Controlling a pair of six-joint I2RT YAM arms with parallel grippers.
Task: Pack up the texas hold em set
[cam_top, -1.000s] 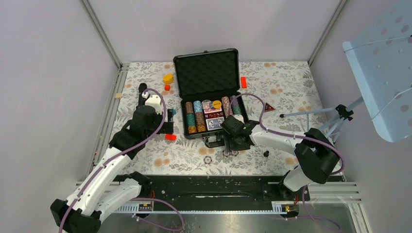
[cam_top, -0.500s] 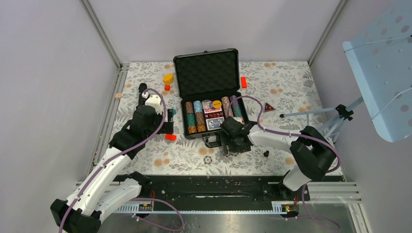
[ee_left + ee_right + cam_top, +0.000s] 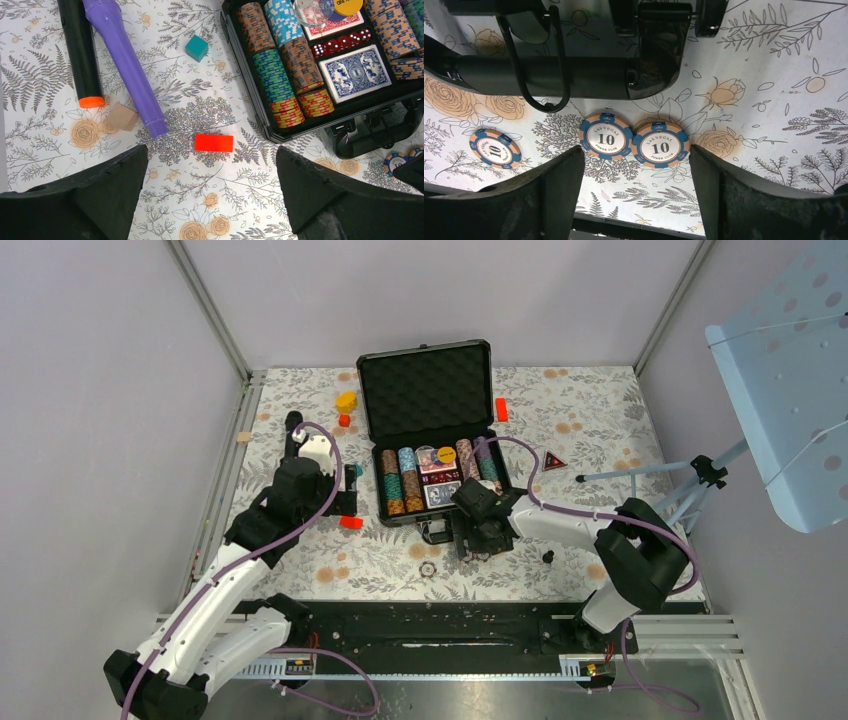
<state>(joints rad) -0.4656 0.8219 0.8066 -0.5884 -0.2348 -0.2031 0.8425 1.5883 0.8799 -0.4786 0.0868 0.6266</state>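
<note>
Sitting open at the far middle of the bench point(image 3: 600, 420), the black case point(image 3: 424, 392) had its foam lid tipped back. Rows of striped chips point(image 3: 272, 75) were packed in the base, next to a blue card deck point(image 3: 356, 73) and some red dice point(image 3: 340, 42). Just outside the front edge, by the handle point(image 3: 549, 75), a pair of loose chips point(image 3: 606, 136) lay flat side by side, with a third chip point(image 3: 494, 148) a bit apart. The right pincer point(image 3: 634, 160) hovered over the pair, spread wide and gripping nothing. The left pincer point(image 3: 210, 155) gaped fully too, empty, above a red block point(image 3: 214, 142), with a teal cube point(image 3: 196, 47) and purple tube point(image 3: 125, 65) beyond it
</note>
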